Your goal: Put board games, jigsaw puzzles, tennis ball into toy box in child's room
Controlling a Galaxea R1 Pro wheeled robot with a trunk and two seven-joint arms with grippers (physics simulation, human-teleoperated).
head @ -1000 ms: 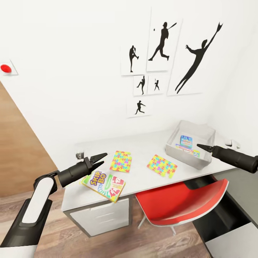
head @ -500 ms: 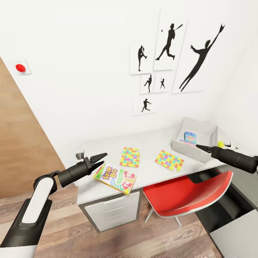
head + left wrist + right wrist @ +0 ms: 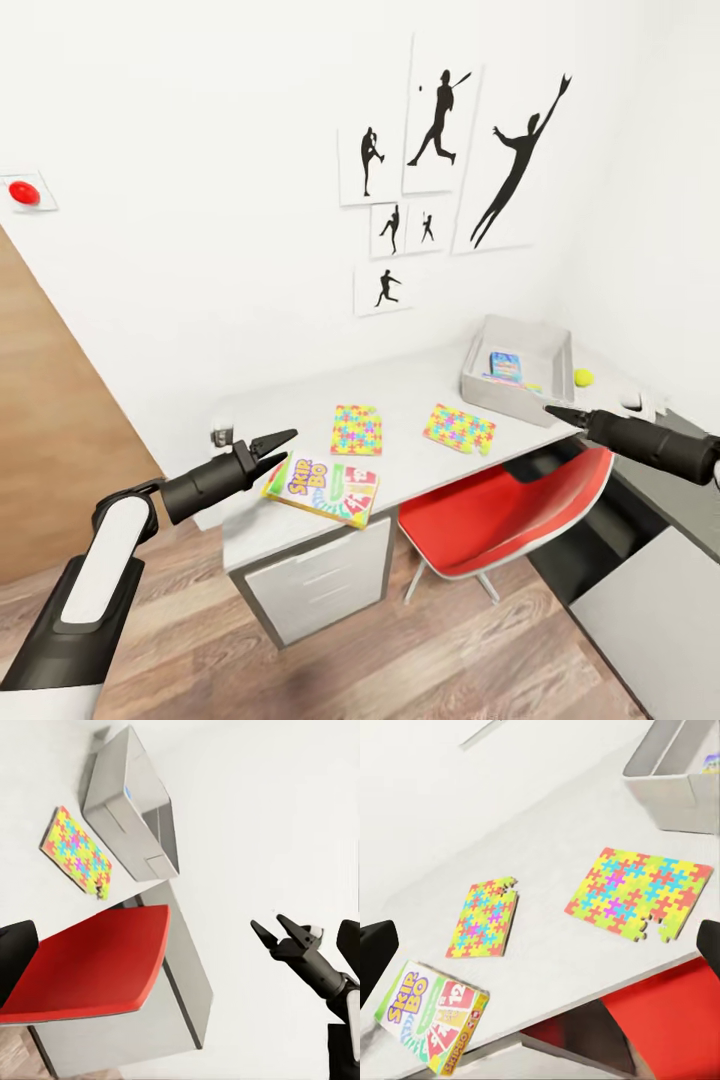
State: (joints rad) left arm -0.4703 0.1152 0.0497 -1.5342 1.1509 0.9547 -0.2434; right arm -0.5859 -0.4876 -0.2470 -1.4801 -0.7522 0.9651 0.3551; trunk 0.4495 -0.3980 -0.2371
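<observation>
Yellow-green Skip-Bo box [image 3: 322, 490] lies at the near corner of the tabletop [image 3: 420, 385] in the head view, overhanging its front edge. The whole picture has shifted since a second ago, so the camera has moved, not the toys. The two jigsaw puzzles [image 3: 357, 430] [image 3: 459, 428] lie flat mid-tabletop. The toy box [image 3: 517, 370] stands at the far end with a blue game [image 3: 506, 365] inside, and the tennis ball [image 3: 583, 377] now shows just beside it. The left claw [image 3: 273, 449] hovers spread and empty near the Skip-Bo box; the right claw [image 3: 555, 412] is spread open, empty, in front of the toy box.

Left wrist view: toy box [image 3: 127, 806], one puzzle [image 3: 76, 853], red chair [image 3: 90, 960], right claw [image 3: 272, 932].

Right wrist view: Skip-Bo box [image 3: 429, 1018], both puzzles [image 3: 486, 916] [image 3: 639, 892], toy box corner [image 3: 675, 761].

Judgement: four toys remain outside; the robot seems to be lining up on the Skip-Bo box.
</observation>
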